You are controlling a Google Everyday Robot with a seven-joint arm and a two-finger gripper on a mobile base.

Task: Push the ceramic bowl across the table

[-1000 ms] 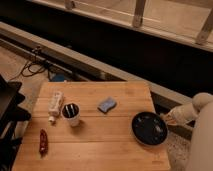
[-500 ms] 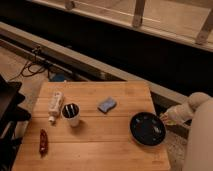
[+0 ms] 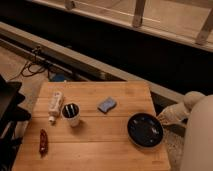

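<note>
Pincer (image 3: 161,118) at the counter's (image 3: 100,145) right edge, up at the bowl's (image 3: 145,130) right rim, arm coming in from off the right side. Can't tell open or shut. Low and side-on like that looks right for dragging, not lifting.

Bowl flat on the right part of the counter, near the front right corner. Further left: blue sponge (image 3: 107,104), white cup (image 3: 71,114), a white bottle (image 3: 55,105) lying down, red thing (image 3: 43,141) near the left front.

Versus a second ago: bowl nudged left, further off the right edge, pincer followed it in. Rest hasn't budged. Push well underway, probably.
</note>
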